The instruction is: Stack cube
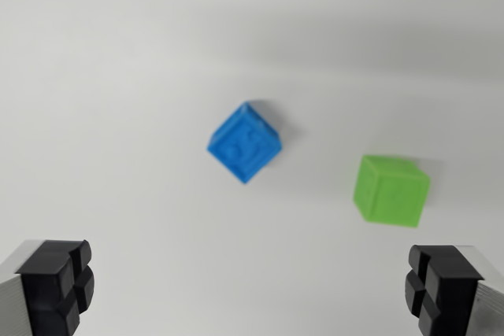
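Observation:
A blue cube [245, 142] lies on the white table near the middle of the wrist view, turned so one corner points down. A green cube [390, 191] rests apart from it, toward the wrist view's right and a little lower. My gripper [248, 293] hangs above the table, open, with its two black fingertips [57, 282] at the bottom corners of the picture. Nothing is between the fingers. Both cubes sit beyond the fingertips, the green one just above the right-hand fingertip [441, 287].
The white table surface [118, 76] fills the whole view, with a soft shadow band across the top.

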Action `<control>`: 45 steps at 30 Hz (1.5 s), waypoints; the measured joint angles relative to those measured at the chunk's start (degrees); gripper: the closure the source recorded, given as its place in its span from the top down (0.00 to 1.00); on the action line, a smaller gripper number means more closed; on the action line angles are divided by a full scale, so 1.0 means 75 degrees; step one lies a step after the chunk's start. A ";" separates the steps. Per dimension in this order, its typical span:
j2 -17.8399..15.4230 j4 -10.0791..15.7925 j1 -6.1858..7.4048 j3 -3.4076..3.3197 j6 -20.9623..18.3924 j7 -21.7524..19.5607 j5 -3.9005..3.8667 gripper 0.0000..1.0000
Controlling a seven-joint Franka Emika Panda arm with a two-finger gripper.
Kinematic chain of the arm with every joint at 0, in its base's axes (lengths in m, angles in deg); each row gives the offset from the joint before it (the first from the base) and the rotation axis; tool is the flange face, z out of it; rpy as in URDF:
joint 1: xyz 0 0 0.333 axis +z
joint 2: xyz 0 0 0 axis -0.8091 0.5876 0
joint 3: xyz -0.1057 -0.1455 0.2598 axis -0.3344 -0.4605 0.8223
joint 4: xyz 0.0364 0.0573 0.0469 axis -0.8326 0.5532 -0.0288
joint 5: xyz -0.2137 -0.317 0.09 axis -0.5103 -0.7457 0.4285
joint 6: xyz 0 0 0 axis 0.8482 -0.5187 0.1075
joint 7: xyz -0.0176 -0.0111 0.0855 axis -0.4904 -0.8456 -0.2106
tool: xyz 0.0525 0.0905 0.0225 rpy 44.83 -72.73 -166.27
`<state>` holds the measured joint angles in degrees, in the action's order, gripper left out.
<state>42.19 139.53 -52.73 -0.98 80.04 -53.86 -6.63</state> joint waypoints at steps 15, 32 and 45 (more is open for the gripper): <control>0.0000 0.0009 0.0000 -0.0001 0.0003 0.0000 0.0000 1.00; -0.0037 0.0365 -0.0048 -0.0102 0.0295 0.0100 0.0007 1.00; -0.0086 0.0874 -0.0193 -0.0192 0.0736 0.0272 0.0026 1.00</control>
<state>41.55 146.09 -54.18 -2.42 85.56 -51.82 -6.44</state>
